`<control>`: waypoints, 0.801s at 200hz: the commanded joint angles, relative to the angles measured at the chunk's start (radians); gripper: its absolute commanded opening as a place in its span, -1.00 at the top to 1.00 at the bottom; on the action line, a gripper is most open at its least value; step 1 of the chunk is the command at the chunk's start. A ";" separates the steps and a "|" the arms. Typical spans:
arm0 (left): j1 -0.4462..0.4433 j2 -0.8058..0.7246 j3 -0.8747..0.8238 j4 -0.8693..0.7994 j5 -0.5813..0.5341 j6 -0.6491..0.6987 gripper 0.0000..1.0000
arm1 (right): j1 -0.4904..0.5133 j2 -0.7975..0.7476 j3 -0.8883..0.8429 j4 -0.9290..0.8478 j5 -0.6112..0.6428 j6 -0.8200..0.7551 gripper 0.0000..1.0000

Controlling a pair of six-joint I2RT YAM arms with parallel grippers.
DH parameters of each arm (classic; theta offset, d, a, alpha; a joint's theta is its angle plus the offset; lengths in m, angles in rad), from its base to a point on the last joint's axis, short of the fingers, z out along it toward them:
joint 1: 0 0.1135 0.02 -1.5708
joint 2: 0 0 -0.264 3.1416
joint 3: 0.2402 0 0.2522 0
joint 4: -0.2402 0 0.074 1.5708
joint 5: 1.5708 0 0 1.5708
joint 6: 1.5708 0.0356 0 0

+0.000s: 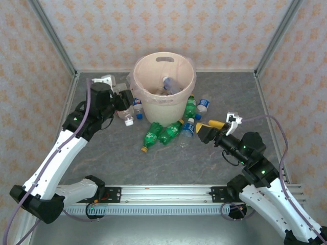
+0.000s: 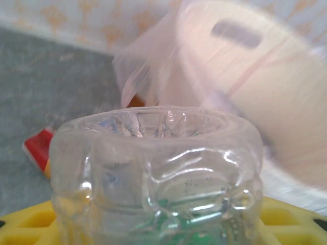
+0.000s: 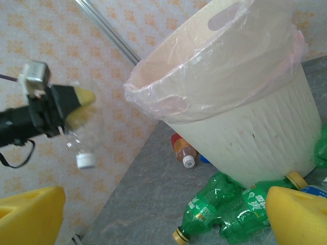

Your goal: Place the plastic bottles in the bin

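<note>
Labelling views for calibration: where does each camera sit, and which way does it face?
Top external: above and behind, looking down at the bin; both arms show.
Left wrist: on left gripper, facing the bin past its gripped clear bottle; yellow fingers show.
Right wrist: on open right gripper, facing bin and green bottles; yellow fingers show.
Shared: all see the bin.

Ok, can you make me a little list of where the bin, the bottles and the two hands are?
bin: cream, upright at the far middle of the table, clear liner, at least one bottle inside
left hand: shut on a clear bottle, cap down, left of the bin
right hand: open, empty, right of the green bottles
green bottles: lying on the table in front of the bin
job: not done, several bottles lie around the bin
</note>
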 commanded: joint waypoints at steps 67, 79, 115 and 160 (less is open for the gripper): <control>-0.002 0.141 0.166 0.455 0.058 -0.050 -0.17 | 0.003 0.016 0.058 0.028 0.005 0.044 -0.99; -0.008 0.178 0.195 0.484 0.053 -0.053 -0.16 | 0.002 0.023 0.069 0.023 0.007 0.042 -0.99; -0.055 0.303 0.287 0.525 -0.015 0.008 -0.14 | 0.003 0.051 0.094 0.007 0.017 0.014 -0.99; -0.110 0.413 0.295 0.577 -0.085 0.132 -0.15 | 0.002 0.072 0.086 0.007 0.021 0.023 -0.99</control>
